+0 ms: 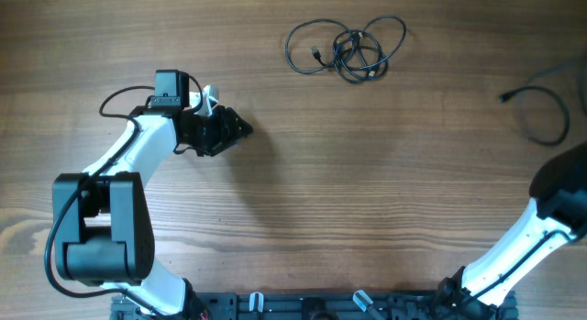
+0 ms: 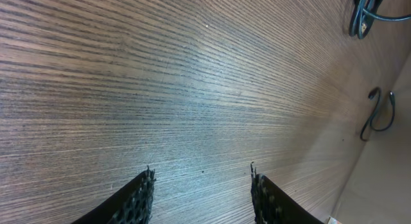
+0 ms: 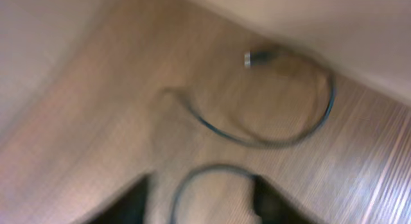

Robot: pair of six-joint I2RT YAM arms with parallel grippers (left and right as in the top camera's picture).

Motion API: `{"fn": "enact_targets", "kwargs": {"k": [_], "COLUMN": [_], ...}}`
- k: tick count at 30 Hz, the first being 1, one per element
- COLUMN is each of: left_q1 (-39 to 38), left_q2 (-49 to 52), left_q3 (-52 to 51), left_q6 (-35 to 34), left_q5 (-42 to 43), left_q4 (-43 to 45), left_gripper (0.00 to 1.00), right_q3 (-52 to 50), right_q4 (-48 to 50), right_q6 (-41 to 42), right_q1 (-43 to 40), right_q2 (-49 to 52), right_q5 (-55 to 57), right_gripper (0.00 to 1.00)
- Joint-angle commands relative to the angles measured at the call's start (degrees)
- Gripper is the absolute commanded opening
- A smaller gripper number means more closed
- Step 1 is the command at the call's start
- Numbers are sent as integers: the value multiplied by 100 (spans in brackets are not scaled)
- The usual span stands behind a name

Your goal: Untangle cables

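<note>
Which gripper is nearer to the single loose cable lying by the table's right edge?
Right. The right gripper is moving high above the table near the loose cable, which shows in its wrist view. The left gripper sits far off across the table, over bare wood.

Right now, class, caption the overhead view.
Knotted cables lie beyond the left end effector; one loose cable sits far right.
</note>
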Motion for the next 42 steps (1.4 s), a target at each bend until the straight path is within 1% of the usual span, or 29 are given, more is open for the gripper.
{"fn": "enact_targets", "kwargs": {"k": [1, 3, 4, 5, 7, 10, 13, 14, 15, 16, 18, 19, 20, 23, 25, 26, 28, 30, 31, 33, 35, 37, 40, 42], "left_q1": [-33, -39, -57, -85, -168, -365, -614, -713, -835, -931, -955, -955, -955, -955, -955, -955, -955, -955, -953, -922, -708, -407, -11, 94], "left_q2": [-116, -116, -116, -116, -116, -116, -116, -116, -116, -186, -354, -470, -688, -1255, -1659, -1926, -2164, -2238, -2236, -2221, -2221, -2221, -2221, -2221], "left_q3": [79, 79, 79, 79, 79, 79, 79, 79, 79, 111, 201, 260, 376, 651, 743, 752, 752, 752, 752, 752, 752, 752, 752, 752], "left_q6": [28, 31, 33, 35, 35, 35, 35, 33, 33, 28, 26, 24, 20, 7, 0, -267, -527, -623, -671, -973, -1224, -1241, -1161, -1152], "left_q5": [-35, -37, -39, -42, -190, -442, -748, -892, -1110, -1410, -1565, -1613, -1755, -2258, -2509, -2857, -3462, -3956, -4142, -4529, -4612, -4328, -3941, -3886], "left_q4": [17, 9, 13, 20, 26, 85, 192, 229, 302, 317, 273, 254, 201, 74, 74, 0, -234, -487, -610, -776, -881, -962, -1106, -1172], "left_gripper": [51, 46, 46, 46, 47, 47, 47, 46, 45, 46, 47, 47, 48, 52, 54, 54, 54, 54, 56, 61, 64, 64, 64, 65], "right_q3": [-70, -68, -50, -46, -9, 83, 83, 83, -26, -175, -273, -328, -444, -605, -636, -636, -638, -640, -640, -640, -640, -640, -640, -640], "right_q4": [-605, -850, -916, -918, -870, -844, -846, -890, -914, -848, -774, -728, -610, -382, -350, -367, -376, -319, -175, 107, 367, 546, 811, 874], "right_q6": [17, 13, -11, -199, -839, -1314, -1545, -1543, -1545, -1537, -1460, -1399, -1193, -955, -581, -337, -179, -195, -413, -697, -892, -1139, -1543, -1652], "right_q1": [28, 28, 28, 31, 116, 424, 944, 1169, 1596, 1993, 2376, 2542, 2791, 3211, 3386, 3464, 3523, 3630, 3733, 3910, 4092, 4201, 4354, 4422], "right_q2": [444, 463, 417, 332, 140, -184, -396, -396, -385, -363, -297, -267, -205, 4, 186, 343, 529, 756, 905, 1113, 1355, 1513, 1674, 1744], "right_q5": [-820, -1222, -1541, -1982, -2868, -3423, -4081, -4135, -4124, -4089, -3807, -3641, -3379, -2944, -2448, -2240, -2358, -2776, -3080, -3244, -3254, -3265, -3261, -3268], "right_gripper": [100, 100, 100, 100, 100, 100, 100, 100, 99, 98, 97, 96, 90, 83, 81, 80, 75, 70, 67, 62, 56, 51, 51, 51]}}
